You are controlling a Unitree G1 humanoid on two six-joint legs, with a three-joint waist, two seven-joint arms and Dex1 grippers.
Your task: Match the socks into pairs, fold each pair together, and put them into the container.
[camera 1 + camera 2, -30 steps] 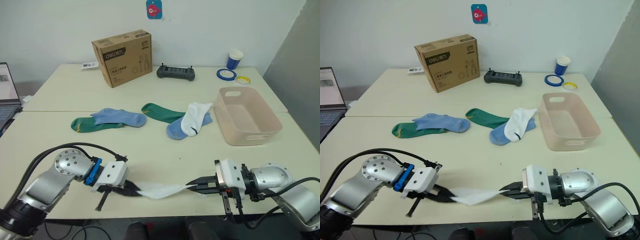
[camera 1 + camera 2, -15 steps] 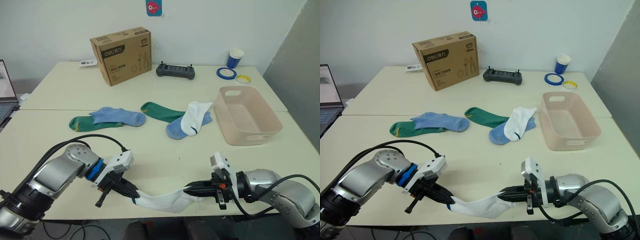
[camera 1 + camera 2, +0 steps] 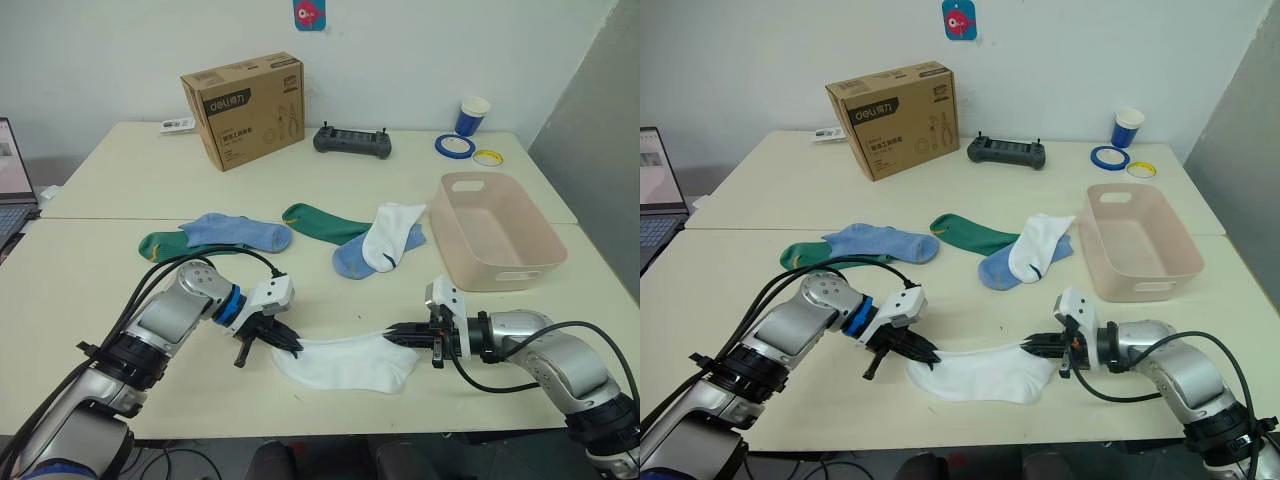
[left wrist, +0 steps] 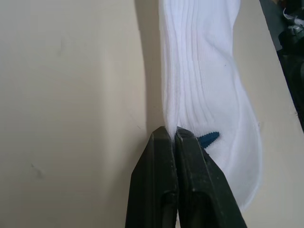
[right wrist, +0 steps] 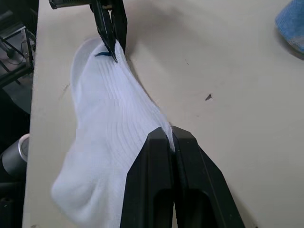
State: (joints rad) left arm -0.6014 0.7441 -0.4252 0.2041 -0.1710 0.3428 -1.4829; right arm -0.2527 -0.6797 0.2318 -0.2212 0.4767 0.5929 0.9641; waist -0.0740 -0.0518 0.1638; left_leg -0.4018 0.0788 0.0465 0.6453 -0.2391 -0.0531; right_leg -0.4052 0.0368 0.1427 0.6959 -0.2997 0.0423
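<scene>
A white sock (image 3: 345, 362) lies flat near the table's front edge, stretched between both grippers. My left gripper (image 3: 295, 347) is shut on its left edge, seen close up with fingers pinching the ribbed cuff (image 4: 171, 132). My right gripper (image 3: 392, 335) is shut on its right edge (image 5: 168, 130). Farther back, another white sock (image 3: 390, 235) lies over a light blue sock (image 3: 352, 258) and beside a dark green sock (image 3: 320, 225). To the left, a second light blue sock (image 3: 235, 233) overlaps a second dark green sock (image 3: 170, 247). The pink container (image 3: 478, 282) stands at the right, nothing in it.
A cardboard box (image 3: 243, 112), a black controller (image 3: 352, 143), a blue cup (image 3: 470, 116) and tape rolls (image 3: 453, 147) sit along the table's back. A laptop (image 3: 10, 190) is at the far left edge.
Both grippers have carried the white sock away from the table's front edge, where it sagged between them. It now lies spread flat on the tabletop.
</scene>
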